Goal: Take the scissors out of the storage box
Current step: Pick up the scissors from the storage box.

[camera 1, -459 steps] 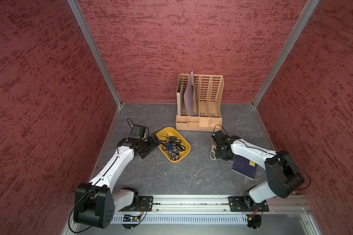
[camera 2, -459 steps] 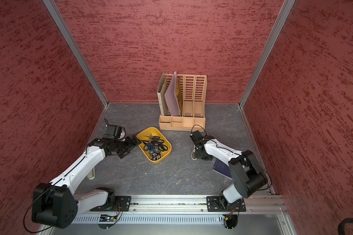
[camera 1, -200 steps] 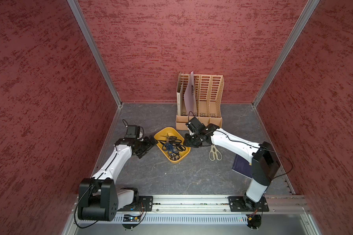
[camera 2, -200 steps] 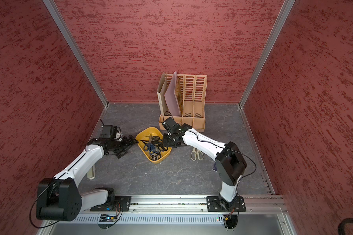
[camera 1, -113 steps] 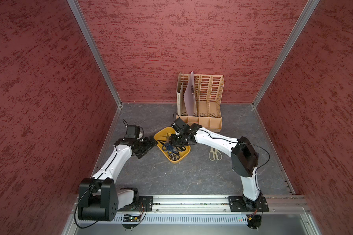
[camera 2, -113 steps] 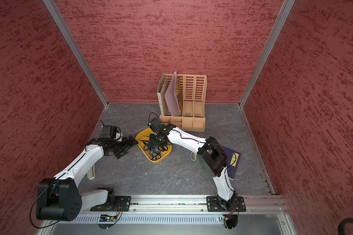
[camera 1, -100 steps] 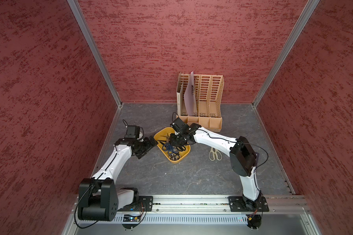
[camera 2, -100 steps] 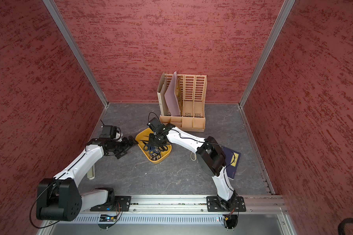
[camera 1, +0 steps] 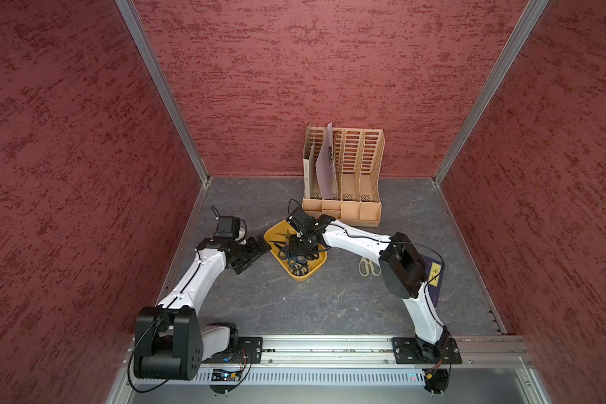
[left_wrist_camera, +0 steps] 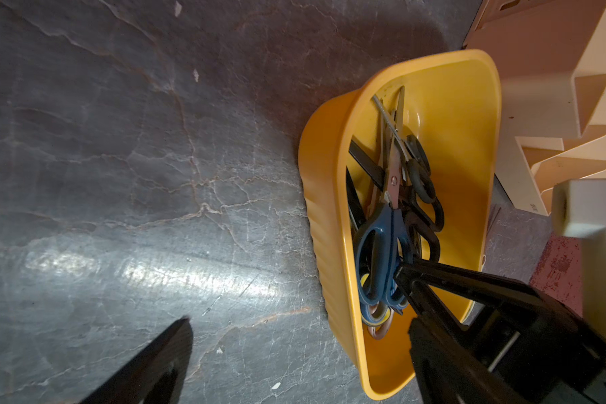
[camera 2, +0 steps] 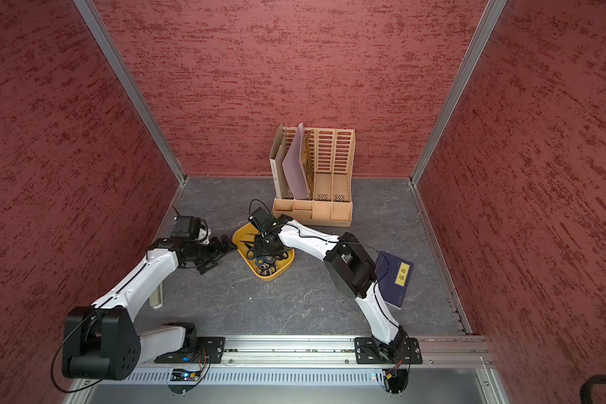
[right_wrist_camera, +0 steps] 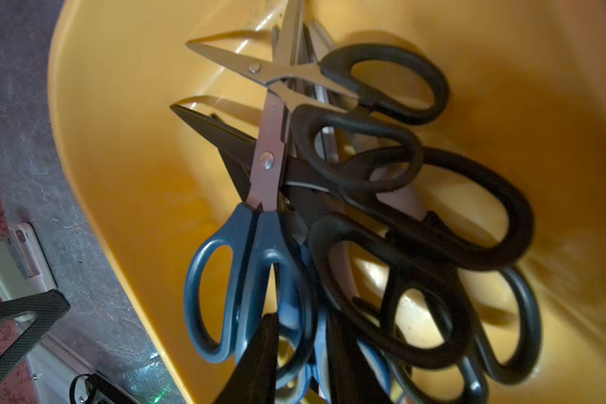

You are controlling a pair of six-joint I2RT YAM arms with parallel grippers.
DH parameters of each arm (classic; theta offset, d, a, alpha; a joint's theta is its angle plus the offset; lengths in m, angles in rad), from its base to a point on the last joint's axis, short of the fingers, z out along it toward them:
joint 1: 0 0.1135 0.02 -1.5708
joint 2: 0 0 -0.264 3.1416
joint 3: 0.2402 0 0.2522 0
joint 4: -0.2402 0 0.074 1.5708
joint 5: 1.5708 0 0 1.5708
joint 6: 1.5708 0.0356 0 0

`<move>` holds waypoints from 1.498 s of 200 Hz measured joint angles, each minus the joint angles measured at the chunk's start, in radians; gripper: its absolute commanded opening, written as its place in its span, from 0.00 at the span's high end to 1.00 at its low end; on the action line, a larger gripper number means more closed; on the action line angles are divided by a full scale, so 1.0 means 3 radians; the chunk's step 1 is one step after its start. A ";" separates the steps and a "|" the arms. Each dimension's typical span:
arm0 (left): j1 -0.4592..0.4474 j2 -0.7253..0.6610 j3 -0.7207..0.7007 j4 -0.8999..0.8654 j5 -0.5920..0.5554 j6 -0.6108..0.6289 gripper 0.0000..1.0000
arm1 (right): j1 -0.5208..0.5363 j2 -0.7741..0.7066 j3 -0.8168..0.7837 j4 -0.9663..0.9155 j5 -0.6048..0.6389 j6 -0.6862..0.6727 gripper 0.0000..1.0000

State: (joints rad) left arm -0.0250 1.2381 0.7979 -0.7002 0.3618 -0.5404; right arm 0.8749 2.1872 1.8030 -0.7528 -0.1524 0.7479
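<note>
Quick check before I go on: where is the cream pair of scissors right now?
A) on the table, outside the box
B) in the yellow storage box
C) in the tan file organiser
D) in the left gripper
A: in a top view the cream scissors lie flat on the grey table, clear of the storage box, beside the right arm.

Storage box (camera 1: 308, 276) hemmed in from 9 to 3 o'clock
Bare floor (camera 1: 294, 307) lies free from 5 to 8 o'clock of it. The file organiser (camera 1: 343, 210) stands near at 1, the right arm (camera 1: 350, 241) crosses the 3 o'clock rim, and the left gripper (camera 1: 258, 253), jaws wide, sits just beside the rim at 9. Inside, tangled scissors (camera 1: 296, 260) crowd the 5 o'clock end.
</note>
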 measured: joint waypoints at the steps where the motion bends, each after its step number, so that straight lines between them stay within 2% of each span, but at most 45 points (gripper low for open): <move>1: 0.0003 0.0000 0.0000 -0.0001 0.0000 0.0000 0.00 | 0.0000 0.0003 0.0006 -0.0003 0.0000 -0.0003 0.78; 53: 0.0043 -0.0001 0.0000 -0.0045 0.0000 0.0060 0.00 | 0.0001 0.0048 0.0074 -0.0097 0.0014 0.0006 0.93; 102: 0.0052 -0.0006 0.0000 -0.0080 0.0003 0.0118 0.00 | 0.0003 0.0043 0.0074 -0.0132 0.0025 0.0000 1.00; 127: 0.0053 -0.0006 -0.0001 -0.0083 0.0028 0.0163 0.00 | 0.0004 -0.0020 0.0064 -0.0178 0.0025 0.0000 1.00; 199: 0.0065 0.0025 -0.0036 -0.0034 0.0178 0.0196 0.00 | 0.0018 -0.0827 -0.0631 -0.0125 -0.0153 0.0027 1.00; 261: 0.0048 -0.0144 -0.0060 -0.0010 0.0182 -0.0093 0.00 | 0.0033 -0.1194 -0.0991 -0.0149 -0.0351 -0.0093 1.00; 299: -0.0191 -0.0387 -0.0104 -0.0056 0.0088 -0.0310 0.00 | 0.0039 -0.1864 -0.1460 -0.0238 -0.0281 -0.0177 1.00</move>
State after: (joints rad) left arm -0.0822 1.1221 0.7666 -0.7170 0.3882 -0.6334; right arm 0.8867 1.6279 1.3651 -0.8242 -0.2367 0.6949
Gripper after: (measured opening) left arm 0.996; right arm 0.083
